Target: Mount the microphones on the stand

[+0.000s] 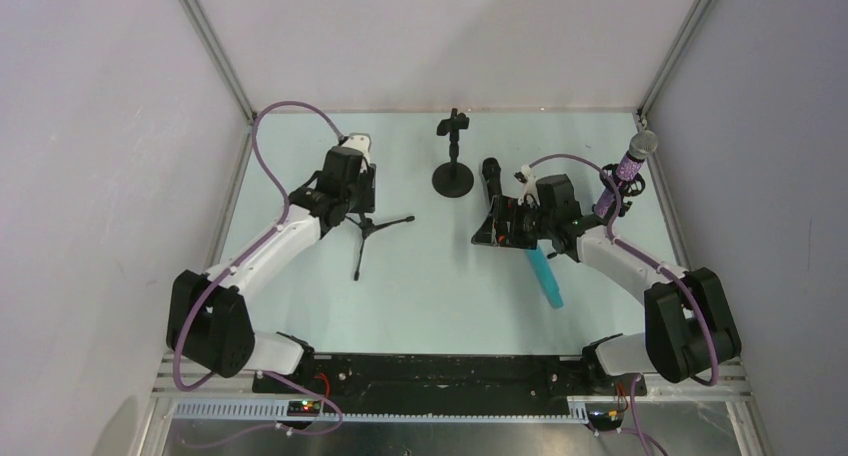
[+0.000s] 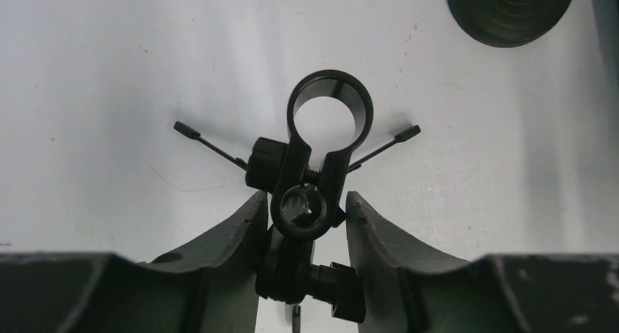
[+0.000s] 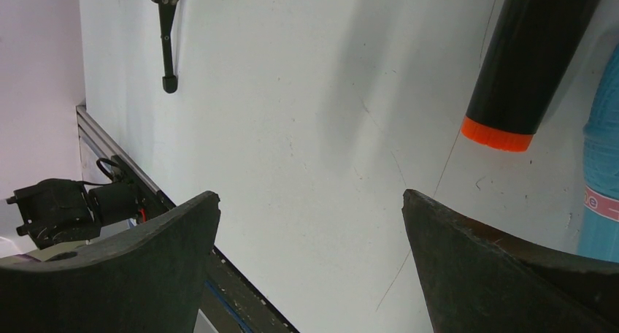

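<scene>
My left gripper (image 1: 352, 198) (image 2: 303, 234) is shut on the neck of a black tripod stand (image 1: 368, 228). The stand's ring clamp (image 2: 330, 106) is empty and sits just ahead of the fingers. My right gripper (image 1: 497, 231) (image 3: 310, 201) is open and empty above the table. The black microphone with an orange end (image 1: 490, 181) (image 3: 525, 55) lies close beside it. The cyan microphone (image 1: 545, 276) (image 3: 602, 165) lies on the table under the right arm. The glittery purple microphone with a silver head (image 1: 630, 161) stands clipped in a stand at the far right.
A black round-base stand (image 1: 453, 178) with an empty clip on top is at the back centre; its base shows in the left wrist view (image 2: 511, 8). One tripod leg (image 3: 168, 41) shows in the right wrist view. Enclosure walls close the left, right and back.
</scene>
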You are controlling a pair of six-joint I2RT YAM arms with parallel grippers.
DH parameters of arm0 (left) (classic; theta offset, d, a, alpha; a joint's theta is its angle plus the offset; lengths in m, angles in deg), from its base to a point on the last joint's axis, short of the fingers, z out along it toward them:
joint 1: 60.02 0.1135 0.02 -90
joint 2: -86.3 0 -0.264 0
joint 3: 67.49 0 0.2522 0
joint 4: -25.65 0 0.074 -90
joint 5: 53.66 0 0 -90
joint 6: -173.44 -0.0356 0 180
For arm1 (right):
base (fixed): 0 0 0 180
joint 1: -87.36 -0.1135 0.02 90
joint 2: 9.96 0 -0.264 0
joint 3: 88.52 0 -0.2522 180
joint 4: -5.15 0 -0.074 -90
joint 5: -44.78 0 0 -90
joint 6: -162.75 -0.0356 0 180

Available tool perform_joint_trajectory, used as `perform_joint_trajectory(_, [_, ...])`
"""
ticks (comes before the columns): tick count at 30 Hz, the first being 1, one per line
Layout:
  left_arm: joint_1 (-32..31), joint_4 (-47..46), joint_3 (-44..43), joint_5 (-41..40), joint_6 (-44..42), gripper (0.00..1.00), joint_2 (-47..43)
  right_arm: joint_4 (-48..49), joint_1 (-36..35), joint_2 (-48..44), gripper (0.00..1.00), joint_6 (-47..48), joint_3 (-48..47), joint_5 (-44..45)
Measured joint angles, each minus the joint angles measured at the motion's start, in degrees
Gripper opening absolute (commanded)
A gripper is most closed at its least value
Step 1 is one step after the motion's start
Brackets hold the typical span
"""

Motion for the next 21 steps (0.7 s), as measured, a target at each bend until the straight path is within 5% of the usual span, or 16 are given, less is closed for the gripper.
perform_joint_trajectory(9, [0.1,-0.1,0.7,2.0,-1.3,0.03,-0.9,0.0,0.0,0.7,1.00,0.0,-1.6,0.0])
perform_joint_trajectory(21, [-4.3,2.0,1.8,7.1,-3.6,0.00,-6.1,-0.3,0.0,0.7,1.00,0.0,-2.3,0.2])
